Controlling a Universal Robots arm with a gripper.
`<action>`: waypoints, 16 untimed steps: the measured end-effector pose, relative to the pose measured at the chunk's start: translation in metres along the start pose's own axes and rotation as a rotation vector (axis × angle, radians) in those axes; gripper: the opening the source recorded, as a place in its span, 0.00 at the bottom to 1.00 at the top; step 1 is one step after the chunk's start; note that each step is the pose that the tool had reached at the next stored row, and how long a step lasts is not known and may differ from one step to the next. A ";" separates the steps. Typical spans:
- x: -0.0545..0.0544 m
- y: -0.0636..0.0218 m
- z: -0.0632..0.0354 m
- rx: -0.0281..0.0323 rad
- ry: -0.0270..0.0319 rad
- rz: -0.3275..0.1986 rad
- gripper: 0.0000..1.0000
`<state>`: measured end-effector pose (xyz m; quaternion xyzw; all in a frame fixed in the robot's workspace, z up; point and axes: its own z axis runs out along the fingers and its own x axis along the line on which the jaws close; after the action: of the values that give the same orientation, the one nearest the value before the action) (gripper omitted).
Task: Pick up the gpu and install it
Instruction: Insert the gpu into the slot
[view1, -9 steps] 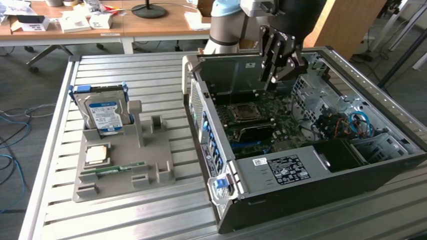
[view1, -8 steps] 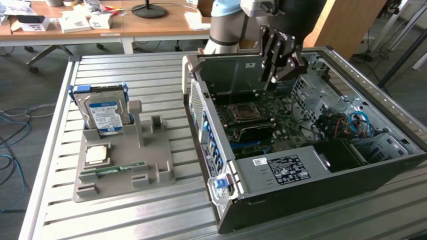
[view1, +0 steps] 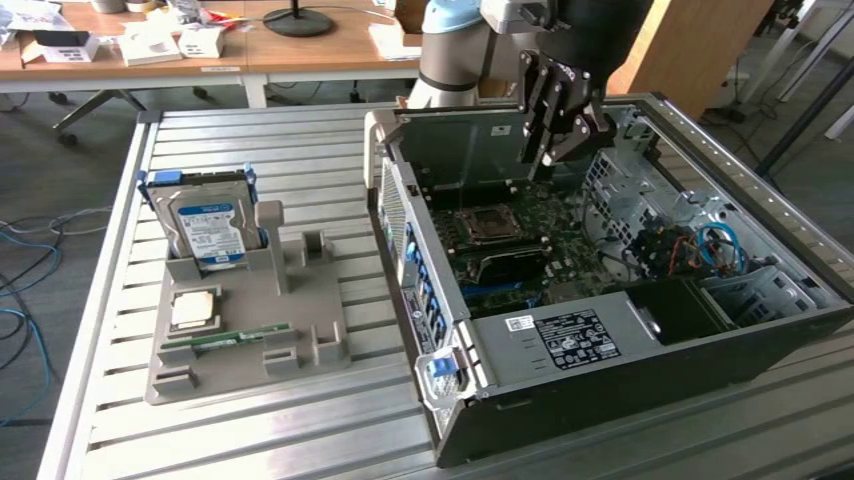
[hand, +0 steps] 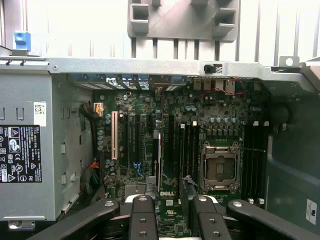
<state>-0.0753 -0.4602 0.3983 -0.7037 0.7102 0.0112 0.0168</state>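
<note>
Exterior view:
- Table (view1: 267, 130): ribbed aluminium slats, matte silver.
- Case (view1: 747, 330): black steel tower on its side with the panel off, at 3 o'clock from table centre.
- Motherboard (view1: 534, 235): dark green and densely studded. It carries a square metal-framed CPU socket (view1: 487, 222).
- Power supply (view1: 567, 335): grey sheet-metal box with a white-and-black label, in the case corner at about 5 o'clock from the socket.
- Gripper (view1: 554, 150): black jointed links hanging over the case interior, at about 1 o'clock from the socket.
- Tray (view1: 287, 330): grey moulded plastic with blocky posts and pockets, at 9 o'clock from the case.
- Hard drive (view1: 214, 225): boxy, with a blue-white label and blue side rails. It stands upright at the tray's 11 o'clock corner.
- Processor chip (view1: 194, 308): flat, square and pale, lying just below the drive.
- RAM stick (view1: 227, 338): narrow and green, lying flat at 6 o'clock from the chip.

Wrist view:
- Gripper (hand: 172, 215): glossy black links with round pivot pins, above the motherboard (hand: 150, 115).
- Gpu (hand: 159, 160): probably the thin, pale-edged board seen edge-on. It stands upright among the long expansion slots (hand: 132, 142), parallel to them and in line with the gap between the links. The CPU socket (hand: 220, 167) lies beside it, a few slots off.
- The gripper is not clamped on this card but standing clear of it. I cannot tell whether the card is seated in a slot.
</note>
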 end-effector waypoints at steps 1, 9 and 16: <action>0.000 0.0000 0.0000 0.0000 0.0000 0.000 0.34; 0.000 0.0000 0.0076 0.0005 -0.0002 0.000 0.34; 0.001 0.0002 0.0202 0.0008 -0.0001 0.000 0.34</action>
<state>-0.0754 -0.4602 0.3780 -0.7038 0.7102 0.0109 0.0171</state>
